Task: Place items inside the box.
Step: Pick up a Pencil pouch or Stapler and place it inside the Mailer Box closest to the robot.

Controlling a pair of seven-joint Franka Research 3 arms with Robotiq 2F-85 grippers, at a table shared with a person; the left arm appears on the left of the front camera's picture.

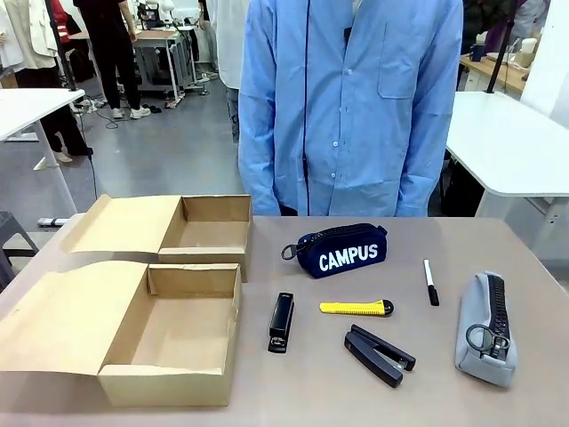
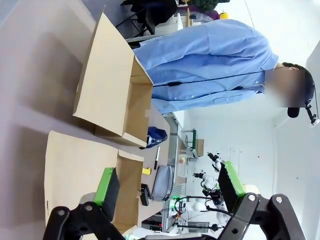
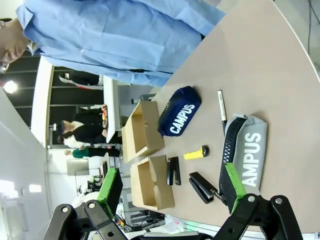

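Cardboard counted first: two brown open-topped boxes at the left of the pale table point(image 1: 373, 405), far box point(image 1: 204, 233) and near box point(image 1: 178, 334), one behind the other, flaps spread out to the left.

Six loose items to the right of them, all lying flat on the tabletop, none inside a box:
- One navy fabric zip pouch printed "CAMPUS" point(image 1: 338, 251), farthest of the lot, just in front of a standing person in a blue button shirt point(image 1: 351, 107).
- Two black staplers. Left stapler point(image 1: 281, 322) close beside the near box's right wall, laid near-to-far. Right stapler point(image 1: 380, 355) set aslant, slightly sprung open, nearest the robot's edge.
- One yellow utility knife with a black end point(image 1: 356, 308), laid left to right between the pouch and the staplers.
- One slim black-and-white marker pen point(image 1: 430, 282), right of the knife.
- One grey zip pencil case point(image 1: 484, 329), farthest right, ring pull toward the near side.

Left gripper point(image 2: 169, 187): green-padded fingers spread wide apart, nothing between them, nothing touched. Raised off the table at the left end, looking out over both boxes, wrist rolled, person seen sideways.

Right gripper point(image 3: 172, 187): fingers likewise wide apart, gripping nothing, clear of every item. Raised off the table on the right side, pencil case closest below, wrist rolled sideways too.
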